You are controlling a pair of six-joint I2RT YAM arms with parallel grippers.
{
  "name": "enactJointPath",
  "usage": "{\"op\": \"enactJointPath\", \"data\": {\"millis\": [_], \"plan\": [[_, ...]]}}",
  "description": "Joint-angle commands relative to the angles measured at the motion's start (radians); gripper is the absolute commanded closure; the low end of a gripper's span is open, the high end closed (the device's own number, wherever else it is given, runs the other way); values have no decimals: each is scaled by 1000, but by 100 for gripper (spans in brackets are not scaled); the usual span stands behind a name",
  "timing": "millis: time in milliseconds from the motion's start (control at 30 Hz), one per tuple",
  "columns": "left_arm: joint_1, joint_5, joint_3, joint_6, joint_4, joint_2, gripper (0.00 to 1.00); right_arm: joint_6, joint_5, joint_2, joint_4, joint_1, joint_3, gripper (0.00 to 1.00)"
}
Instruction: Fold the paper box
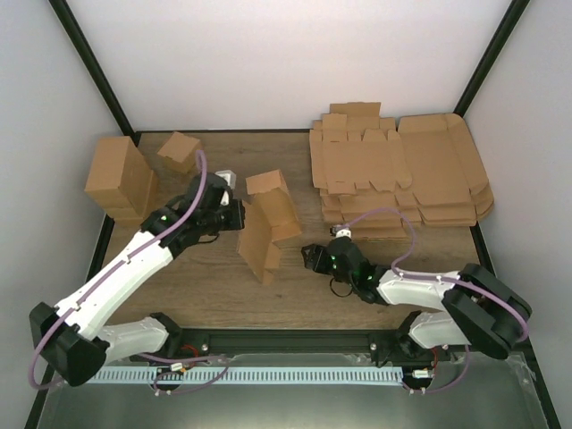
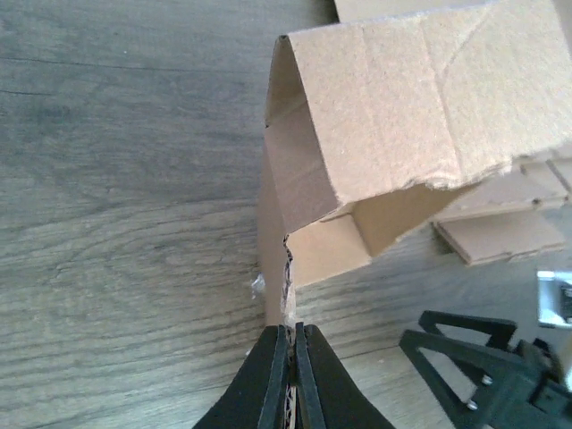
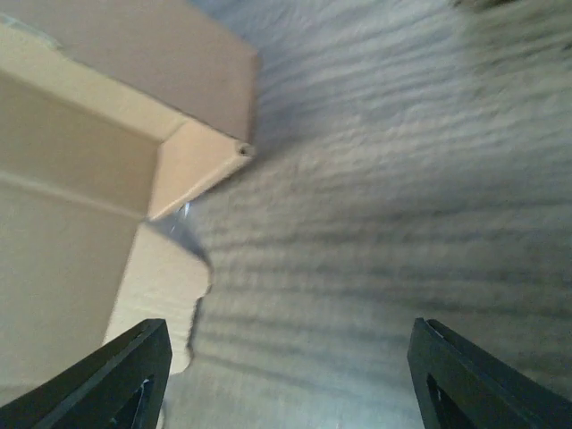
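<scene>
The right hand (image 1: pixel 313 257) stands open just beside the paper box (image 1: pixel 265 232), gripping nothing. The half-formed carton is therefore steadied by the left hand (image 2: pixel 291 332) alone, pinched closed on one thin flap edge; I judge that edge could tear, or the box could twist and spring open. The box stands upright mid-surface (image 1: pixel 223 286) between both hands, its body beyond the left fingertips.

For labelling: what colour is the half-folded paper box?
The paper box is plain brown; best in left wrist view.
</scene>
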Motion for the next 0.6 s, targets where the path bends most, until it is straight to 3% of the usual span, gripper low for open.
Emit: {"op": "enactJointPath", "data": {"millis": [0, 167, 300, 400, 567], "plan": [[3, 18, 58, 158, -67, 54, 96, -84, -180, -112, 43, 9, -31, 24], [2, 101, 62, 229, -52, 72, 96, -198, -217, -254, -102, -5, -2, 23], [0, 60, 122, 317, -126, 90, 96, -271, -332, -276, -280, -88, 112, 24], [0, 71, 167, 370, -183, 115, 96, -294, -449, -313, -322, -159, 148, 23], [-14, 150, 157, 379, -168, 131, 96, -326, -491, -340, -393, -245, 210, 23]]}}
